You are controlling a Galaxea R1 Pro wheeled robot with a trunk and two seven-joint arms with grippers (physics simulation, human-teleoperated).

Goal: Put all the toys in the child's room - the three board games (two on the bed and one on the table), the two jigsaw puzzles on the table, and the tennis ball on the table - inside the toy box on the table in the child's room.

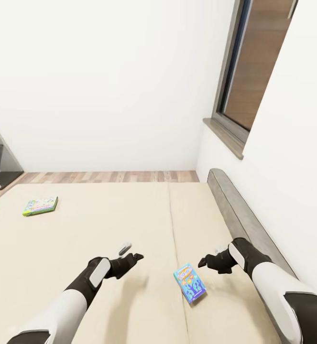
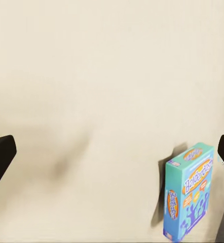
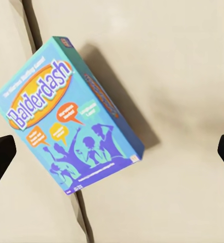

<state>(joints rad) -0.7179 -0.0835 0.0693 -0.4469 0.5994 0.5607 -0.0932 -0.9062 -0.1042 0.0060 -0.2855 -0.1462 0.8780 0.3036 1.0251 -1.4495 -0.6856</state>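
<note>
Between the wide-spread jaws of the right gripper [image 1: 211, 258] nothing is held; its dark fingertips [image 3: 0, 157] frame the blue board game [image 3: 66, 114] without touching it. That box lies flat on the cream bed [image 1: 105, 224], across the seam between mattress halves, just inboard of the right gripper and near the grey bed frame. It looks like light, stiff card with a smooth printed face, so it is likely to slide if pinched on the flat; taking it across its narrow edges seems the surest hold. The left gripper [image 1: 129, 255] hovers over bare mattress with jaws parted and empty too. Well apart, toward the far left of the bed, lies the green-edged board game [image 1: 40, 206].
</note>
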